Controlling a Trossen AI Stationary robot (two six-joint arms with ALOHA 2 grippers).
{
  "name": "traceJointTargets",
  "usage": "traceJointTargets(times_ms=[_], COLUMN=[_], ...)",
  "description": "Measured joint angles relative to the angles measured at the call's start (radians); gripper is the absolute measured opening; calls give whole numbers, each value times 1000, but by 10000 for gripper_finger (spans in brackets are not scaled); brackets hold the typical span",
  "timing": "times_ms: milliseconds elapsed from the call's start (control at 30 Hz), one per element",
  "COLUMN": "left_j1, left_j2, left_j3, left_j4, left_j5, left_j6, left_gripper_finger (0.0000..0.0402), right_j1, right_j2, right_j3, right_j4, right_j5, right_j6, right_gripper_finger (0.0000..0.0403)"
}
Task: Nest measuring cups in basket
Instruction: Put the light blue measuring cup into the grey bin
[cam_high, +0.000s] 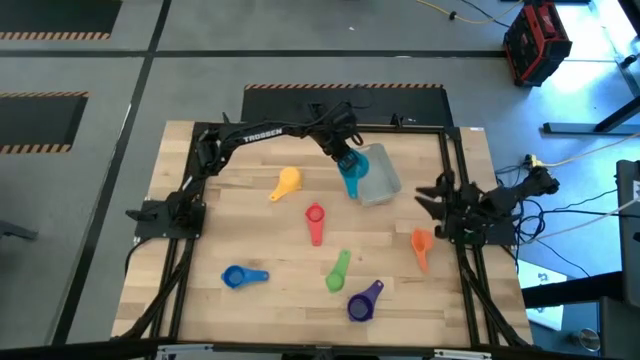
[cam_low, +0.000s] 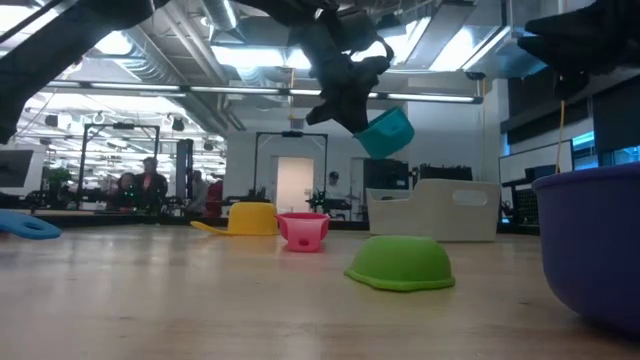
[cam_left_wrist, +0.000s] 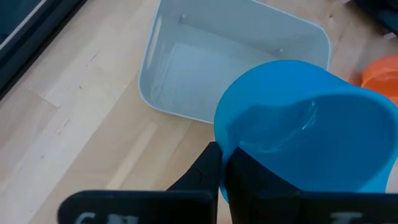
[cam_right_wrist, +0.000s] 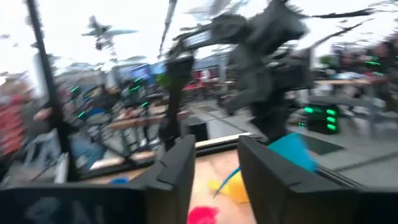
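- Left gripper (cam_high: 345, 158): fingers (cam_left_wrist: 208, 168) closed narrow on the teal cup (cam_high: 352, 177); seen from the wrist, they pinch the rim or handle end, and the bowl hangs open beyond them.
- Teal cup, position: held in the air, clear of the table, at the basket's (cam_high: 378, 178) near-left edge in the high view. In the low view it (cam_low: 385, 131) hangs tilted above and just left of the basket (cam_low: 432, 212).
- Basket: lies skewed on the far-right part of the table (cam_high: 260, 240); interior looks bare in the left wrist view (cam_left_wrist: 205, 68).
- Step in hand, judged: carry the teal cup over the basket's opening and set it down inside as the base of the stack.
- Advice: centre the bowl over the opening before descending; level it so it lands mouth-up; align the handle with the basket's long side; let go only once it rests on the floor.
- Risk: the light basket may slide if the cup catches its wall.
- Remaining cups, all on the table: yellow (cam_high: 287, 183), red (cam_high: 315, 219), orange (cam_high: 421, 245), green (cam_high: 338, 271), blue (cam_high: 240, 277), purple (cam_high: 363, 302).
- Right gripper (cam_high: 432, 196): moving at the table's right edge, fingers (cam_right_wrist: 177, 171) spread apart, holding nothing.
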Motion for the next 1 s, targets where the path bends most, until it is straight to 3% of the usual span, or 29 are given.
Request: traceJointTargets(times_ms=[233, 467, 1000], left_j1=[-6, -6, -11], left_j2=[0, 0, 0], left_j3=[0, 0, 0], left_j4=[0, 0, 0], left_j5=[-2, -3, -51], left_j6=[0, 1, 1], left_gripper_finger=[4, 5, 9], right_j1=[0, 0, -34], right_j2=[20, 112, 427], right_j3=[115, 242, 409], right_j4=[-5, -86, -107], right_j5=[124, 316, 323], right_j6=[21, 46, 100], right_gripper_finger=[195, 206, 207])
